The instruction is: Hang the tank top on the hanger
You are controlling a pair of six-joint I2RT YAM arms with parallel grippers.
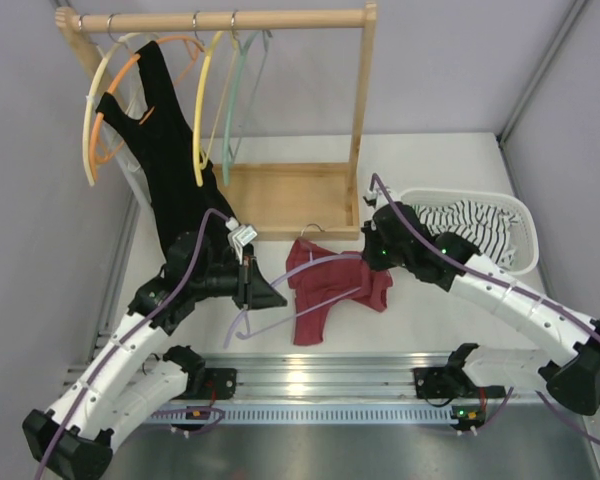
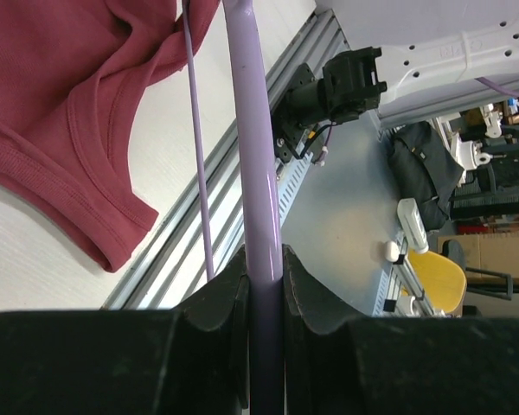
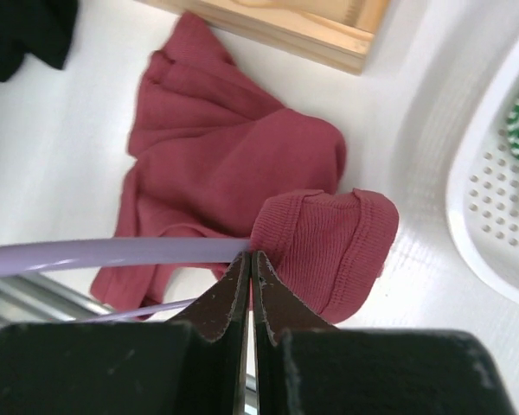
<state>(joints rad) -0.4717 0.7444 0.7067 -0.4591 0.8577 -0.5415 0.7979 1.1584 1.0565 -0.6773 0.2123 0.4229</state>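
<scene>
Left gripper (image 2: 264,268): jaws partly closed and clamped on one arm of the hanger (image 2: 253,130), which runs straight out between the pads.
Hanger risk: the arm is smooth and round, so a sideways pull from the cloth can make it swivel or slide in this grip.
Tank top (image 3: 216,164): lies crumpled on the table between the two grippers, with one fold raised at the hanger's tip.
Threading risk: the openings are bunched together. The tip can enter the wrong one or only push cloth ahead of it.
Lower bar risk: the hanger's thin bar passes close under the hem and can snag it.
Right gripper (image 3: 249,259): jaws pressed fully together at the raised fold, apparently pinching a thin edge of it.
Pinch risk: so little cloth is caught that a tug can free it and drop the fold off the tip.
Rack base (image 1: 295,200): just beyond the garment, so a far-side move of the right gripper can strike it.
</scene>
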